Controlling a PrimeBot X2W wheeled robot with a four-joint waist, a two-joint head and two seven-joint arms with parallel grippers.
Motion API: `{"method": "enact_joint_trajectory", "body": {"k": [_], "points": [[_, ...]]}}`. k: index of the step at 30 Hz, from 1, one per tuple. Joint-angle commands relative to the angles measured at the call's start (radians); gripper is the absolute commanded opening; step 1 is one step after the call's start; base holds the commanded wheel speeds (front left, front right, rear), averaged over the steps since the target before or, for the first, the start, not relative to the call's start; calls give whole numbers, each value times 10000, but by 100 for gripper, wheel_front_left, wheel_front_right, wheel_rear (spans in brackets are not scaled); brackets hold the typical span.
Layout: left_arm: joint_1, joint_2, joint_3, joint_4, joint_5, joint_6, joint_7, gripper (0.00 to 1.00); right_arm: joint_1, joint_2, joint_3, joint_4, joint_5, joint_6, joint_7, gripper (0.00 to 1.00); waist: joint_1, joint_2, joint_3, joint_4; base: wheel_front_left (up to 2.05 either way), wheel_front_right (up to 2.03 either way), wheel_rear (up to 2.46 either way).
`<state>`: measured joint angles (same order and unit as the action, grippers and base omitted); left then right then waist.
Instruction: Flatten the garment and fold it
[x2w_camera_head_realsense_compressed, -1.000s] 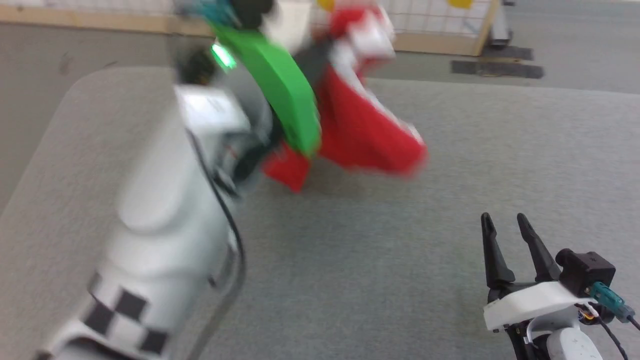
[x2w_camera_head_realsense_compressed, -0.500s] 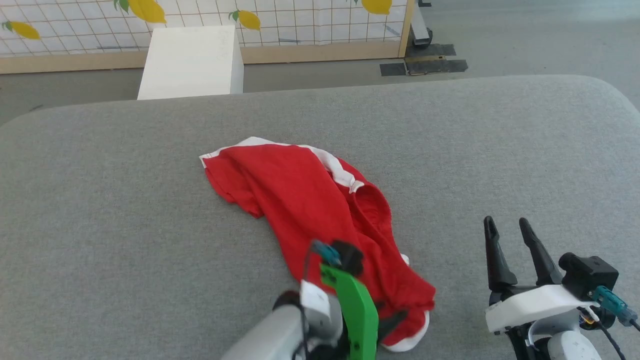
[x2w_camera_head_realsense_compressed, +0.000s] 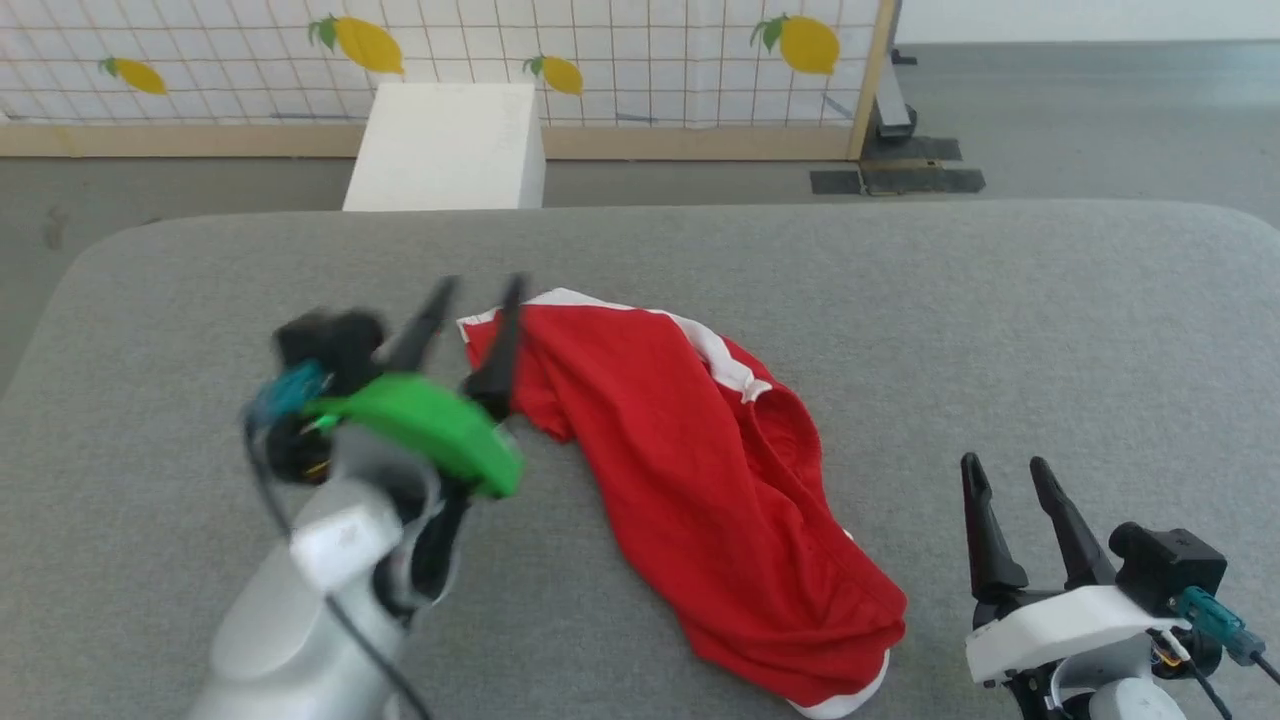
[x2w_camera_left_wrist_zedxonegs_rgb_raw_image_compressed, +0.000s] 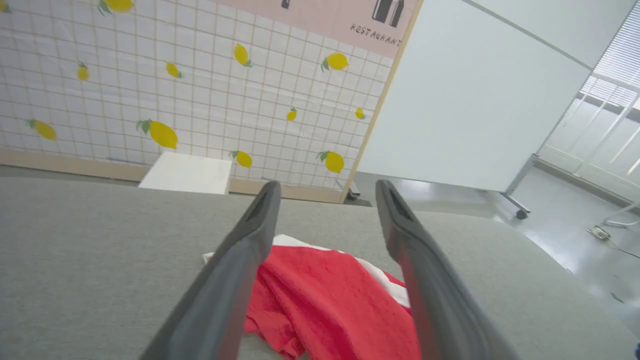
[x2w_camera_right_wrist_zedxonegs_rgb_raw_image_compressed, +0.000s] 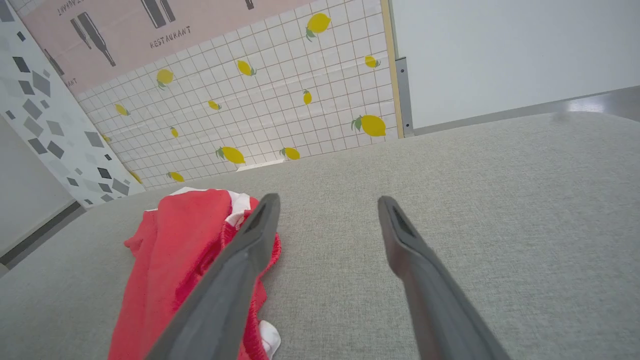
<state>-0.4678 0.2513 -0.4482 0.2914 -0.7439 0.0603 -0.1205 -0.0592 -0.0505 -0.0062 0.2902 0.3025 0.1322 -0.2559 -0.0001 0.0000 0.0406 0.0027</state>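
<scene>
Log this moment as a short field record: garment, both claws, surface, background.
garment: red shorts with white trim, lying in a crumpled diagonal heap, neither flattened nor folded
left claw: open, holding nothing, by the garment's far left corner; contact unclear
right claw: open, holding nothing, right of the garment's near end, apart from it
surface: grey fabric-covered table
background: white box in front of a lemon-print partition

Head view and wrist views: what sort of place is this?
Probably a staged test room, not a home: a wood-framed lemon-printed grid backdrop, a pink RESTAURANT poster, and a grey fabric-covered table bearing red shorts.
</scene>
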Motion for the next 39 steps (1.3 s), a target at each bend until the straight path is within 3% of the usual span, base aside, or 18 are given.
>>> {"method": "enact_joint_trajectory", "body": {"k": [1, 6, 12, 13, 22, 28, 29, 30, 31, 32, 39], "points": [[474, 317, 88, -16, 560, 289, -643, 100, 140, 3, 24, 58, 71, -15, -57, 100, 1, 0, -133, 157, 0, 0, 0], [1616, 917, 366, -263, 1771, 1060, -1345, 100, 222, 3, 31, 166, -40, -15, 42, 100, 1, 0, -252, 388, 0, 0, 0], [2801, 850, 840, -803, 1855, 1233, -1405, 100, -336, 3, 79, 66, -304, -15, 1291, 100, 1, 0, -88, 658, 0, 0, 0], [3041, 740, 1059, -1143, 1968, 1210, -1408, 100, -1109, 3, 335, 27, -775, -15, 2598, 100, 1, 0, 154, 774, 0, 0, 0], [2897, 234, 1438, -1768, 2394, 1019, -1411, 100, -3893, 3, 1711, 1159, -1713, -15, 7432, 100, 1, 0, 1241, 1206, 0, 0, 0], [2630, -129, 1686, -1791, 2634, 807, -1411, 100, -4543, 3, 1974, 2097, -2043, -15, 8115, 100, 1, 0, 1737, 1614, 0, 0, 0], [2636, -174, 1728, -1777, 2667, 767, -1412, 100, -4566, 3, 1967, 2234, -2026, -15, 8135, 80, 1, 0, 1758, 1632, 0, 0, 0], [2651, -198, 1740, -1745, 2686, 721, -1412, 100, -4596, 3, 1942, 2286, -2023, -15, 8064, 37, 1, 0, 1771, 1640, 0, 0, 0], [2664, -216, 1745, -1697, 2714, 669, -1412, 100, -4633, 3, 1886, 2319, -2022, -15, 7907, 8, 1, 0, 1783, 1643, 0, 0, 0], [2669, -231, 1766, -1671, 2738, 641, -1412, 100, -4654, 3, 1855, 2355, -1991, -15, 7816, 0, 1, 0, 1780, 1634, 0, 0, 0], [2722, -383, 2047, -1564, 2815, 501, -1412, 100, -4829, -53, 937, 2071, -1414, -15, 7119, 0, 1, 0, 1549, 1306, 0, 0, 0]]}}
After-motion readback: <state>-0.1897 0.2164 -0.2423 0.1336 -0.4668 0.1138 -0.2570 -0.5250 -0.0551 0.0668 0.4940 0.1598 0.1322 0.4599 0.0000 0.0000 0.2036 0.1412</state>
